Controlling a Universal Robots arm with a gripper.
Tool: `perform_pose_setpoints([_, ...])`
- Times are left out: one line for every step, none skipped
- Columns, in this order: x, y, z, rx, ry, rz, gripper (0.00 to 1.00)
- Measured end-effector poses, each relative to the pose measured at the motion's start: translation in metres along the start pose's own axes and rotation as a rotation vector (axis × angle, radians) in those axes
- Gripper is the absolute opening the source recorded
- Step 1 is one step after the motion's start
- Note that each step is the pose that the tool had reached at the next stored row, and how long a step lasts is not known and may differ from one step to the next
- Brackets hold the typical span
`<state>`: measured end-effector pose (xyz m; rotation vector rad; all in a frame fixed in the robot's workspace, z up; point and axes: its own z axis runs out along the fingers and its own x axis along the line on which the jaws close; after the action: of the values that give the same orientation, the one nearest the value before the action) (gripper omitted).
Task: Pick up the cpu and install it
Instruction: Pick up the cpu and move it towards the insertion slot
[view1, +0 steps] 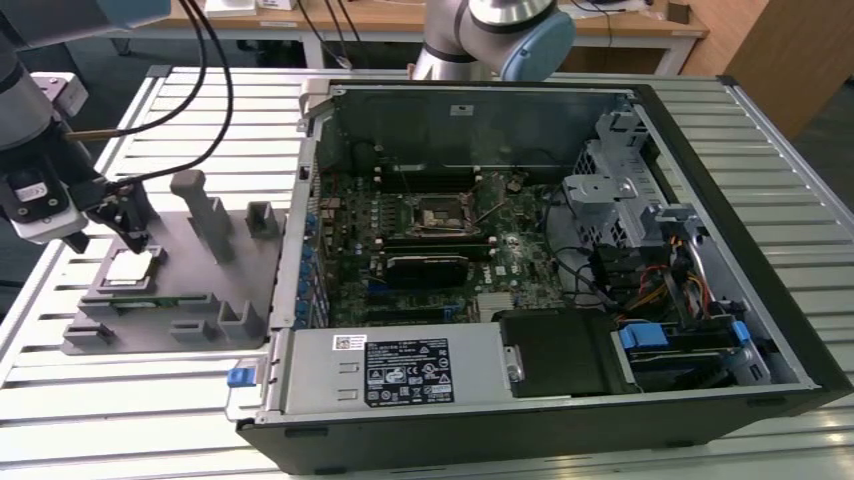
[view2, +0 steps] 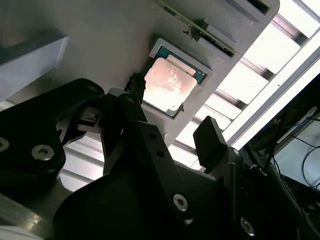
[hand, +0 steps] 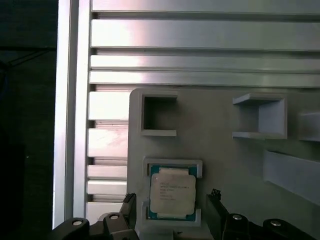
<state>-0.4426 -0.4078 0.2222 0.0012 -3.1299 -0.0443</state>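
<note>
While the hand (hand: 172, 201) hangs part open and empty above it, the cpu (hand: 172, 194) lies flat in the grey tray (hand: 225, 160), silver-topped, green-rimmed.

Even light is filling the exterior view, the computer case (view1: 467, 120) at three o'clock shading its interior. In the second wrist view glare is bleaching the cpu (view2: 169, 82) and slatted surface (view2: 292, 30); the end effector (view2: 172, 112) is looming near-black.

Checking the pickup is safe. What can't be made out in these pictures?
Whether the hand touches the cpu: exterior view, too small; first wrist view's edge cuts the hand off.
The socket state: exterior view, too small.
One corner of the cpu's pocket: second wrist view, hand covers it.
</note>
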Motion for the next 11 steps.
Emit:
perform_pose_setpoints([-0.0001,0.0000,0.0019,-0.0001,-0.0002,0.000,0.66])
perform_pose_setpoints([-0.0001,-0.0001,0.0036,-0.0001,-0.0002,0.000,0.66])
perform_pose_setpoints([-0.0001,-0.0001,0.0051,-0.0001,-0.0002,0.001,0.66])
perform_pose_setpoints([-0.0001,-0.0002,0.0063,0.0000,-0.0001,0.001,0.66])
perform_pose_setpoints([-0.0001,-0.0002,0.0076,0.0000,-0.0001,0.001,0.66])
perform_pose_setpoints([-0.0001,-0.0002,0.0086,-0.0001,-0.0002,0.001,0.66])
perform_pose_setpoints([-0.0001,-0.0003,0.0096,-0.0001,-0.0002,0.001,0.66])
perform_pose_setpoints([-0.0001,-0.0003,0.0106,-0.0001,-0.0001,0.001,0.66])
perform_pose_setpoints([-0.0001,-0.0003,0.0116,-0.0001,-0.0002,0.001,0.66])
perform_pose_setpoints([-0.0001,-0.0003,0.0124,-0.0001,-0.0002,0.001,0.66])
perform_pose_setpoints([-0.0002,-0.0004,0.0132,-0.0001,-0.0002,0.001,0.66])
